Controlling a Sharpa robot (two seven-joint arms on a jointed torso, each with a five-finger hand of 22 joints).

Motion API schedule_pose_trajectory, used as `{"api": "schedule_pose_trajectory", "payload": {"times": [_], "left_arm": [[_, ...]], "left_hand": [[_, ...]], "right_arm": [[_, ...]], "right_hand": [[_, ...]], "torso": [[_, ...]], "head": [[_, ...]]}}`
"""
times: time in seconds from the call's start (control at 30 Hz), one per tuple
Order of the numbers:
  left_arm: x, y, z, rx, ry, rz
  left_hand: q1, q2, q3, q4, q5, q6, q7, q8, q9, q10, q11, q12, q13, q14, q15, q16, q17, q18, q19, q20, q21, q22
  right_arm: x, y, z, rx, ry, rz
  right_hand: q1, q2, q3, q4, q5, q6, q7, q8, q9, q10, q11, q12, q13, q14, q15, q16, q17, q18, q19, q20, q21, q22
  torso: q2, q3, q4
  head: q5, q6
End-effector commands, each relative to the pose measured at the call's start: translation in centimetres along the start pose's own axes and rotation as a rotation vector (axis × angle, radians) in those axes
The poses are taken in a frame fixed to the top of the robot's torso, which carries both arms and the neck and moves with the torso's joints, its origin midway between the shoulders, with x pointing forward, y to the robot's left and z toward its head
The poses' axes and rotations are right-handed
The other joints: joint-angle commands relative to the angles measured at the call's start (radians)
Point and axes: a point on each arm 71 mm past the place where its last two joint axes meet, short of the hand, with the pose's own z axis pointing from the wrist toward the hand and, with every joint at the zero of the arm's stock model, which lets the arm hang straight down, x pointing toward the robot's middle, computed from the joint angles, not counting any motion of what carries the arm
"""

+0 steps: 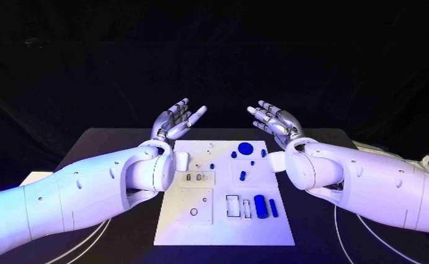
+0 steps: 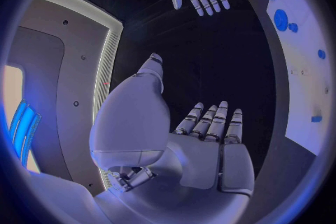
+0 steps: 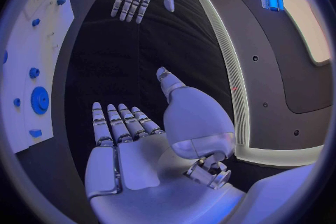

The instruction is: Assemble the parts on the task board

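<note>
White plastic is lying nearest me: the task board (image 1: 224,214), flat on the black table (image 1: 107,146) between my two forearms. I am seeing the blue parts on it. A long blue bar (image 1: 260,206) is lying toward the near right of the board with a thinner blue piece (image 1: 273,208) just beside it, and next to them a pale rectangular slot (image 1: 232,204). Farther up, a round blue disc (image 1: 245,148) is sitting near the far edge with smaller blue bits around it.

I am holding my left hand (image 1: 176,119) and my right hand (image 1: 276,120) beyond the far corners of the board, palms facing each other, fingers spread, gripping nothing. The left wrist view is showing my left hand (image 2: 210,145) flat and bare.

I am judging that no assembly step is under way yet; nothing is picked up. The next move is calling for turning one palm down and bringing it back over the board, probably toward the long bar, which lies closest to my right forearm. My own forearms are crowding the board's sides, and the small parts are lying close together, so a wide grasp could knock neighbours.
</note>
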Motion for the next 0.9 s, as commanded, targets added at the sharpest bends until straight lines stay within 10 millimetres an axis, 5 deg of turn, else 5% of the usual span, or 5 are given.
{"api": "schedule_pose_trajectory", "payload": {"times": [0.03,0.33,0.43,0.6,0.9], "left_arm": [[0.5,-0.3,0.0,0.029,0.054,-0.021],[0.5,-0.3,0.0,0.029,0.054,-0.021],[-1.5,-0.6,-0.7,0.035,0.055,-0.056],[-2.1,-1.1,-1.2,0.046,0.064,-0.063],[-2.8,-2.6,-2.5,0.057,0.107,-0.072]], "left_hand": [[0.048,-0.005,0.002,0.016,0.008,0.017,0.115,0.006,0.002,0.010,0.014,0.003,0.003,0.019,0.007,0.007,0.003,0.026,0.005,0.017,0.007,0.002],[0.078,0.044,0.036,0.012,-0.003,0.098,0.124,0.017,0.010,0.102,0.026,0.014,0.011,0.130,0.012,0.029,0.017,0.046,0.081,0.019,0.031,0.017],[0.107,0.102,0.065,0.002,-0.013,0.287,0.134,0.059,0.031,0.348,0.041,0.064,0.035,0.420,0.020,0.109,0.055,0.038,0.328,0.018,0.116,0.061],[0.126,0.140,0.062,-0.035,-0.017,0.566,0.112,0.112,0.051,0.663,0.001,0.119,0.047,0.612,-0.029,0.159,0.068,0.080,0.636,0.009,0.230,0.104],[0.134,0.174,0.041,-0.088,-0.016,0.690,0.077,0.118,0.040,0.812,-0.043,0.112,0.045,0.800,-0.085,0.178,0.102,0.084,0.821,-0.042,0.271,0.104]], "right_arm": [[1.4,-0.1,0.2,0.046,0.224,-0.007],[1.8,-0.1,0.4,0.071,0.308,-0.023],[-1.6,1.6,1.3,-0.095,0.178,-0.291],[-2.4,2.3,1.4,-0.141,0.164,-0.396],[-3.3,4.2,1.9,-0.209,0.165,-0.637]], "right_hand": [[0.101,0.009,0.011,-0.048,-0.005,0.073,0.130,0.011,0.007,0.091,0.010,0.014,0.008,0.089,0.010,0.013,0.008,0.018,0.073,0.014,0.019,0.010],[0.192,0.004,0.014,-0.111,0.003,0.314,0.118,0.038,0.026,0.395,0.008,0.047,0.027,0.379,0.006,0.042,0.026,0.062,0.301,0.011,0.071,0.033],[0.217,0.003,0.025,-0.135,0.012,0.482,0.103,0.057,0.036,0.600,-0.005,0.073,0.035,0.601,-0.006,0.070,0.037,0.095,0.450,0.012,0.111,0.046],[0.217,-0.004,0.051,-0.153,0.019,0.651,0.091,0.061,0.039,0.693,-0.031,0.068,0.031,0.699,-0.032,0.074,0.036,0.115,0.522,0.008,0.134,0.044],[0.215,-0.033,0.140,-0.200,0.006,0.750,0.068,0.051,0.041,0.806,-0.063,0.052,0.031,0.870,-0.082,0.095,0.043,0.117,0.657,-0.043,0.189,0.052]], "torso": [[0.000,-0.0005,0.0003],[0.000,-0.0005,0.0003],[0.029,0.0008,0.0085],[0.047,0.0025,0.0087],[0.102,0.0033,0.0185]], "head": [[0.000,0.000],[0.000,0.000],[-0.027,-0.002],[-0.032,0.002],[-0.045,0.027]]}}
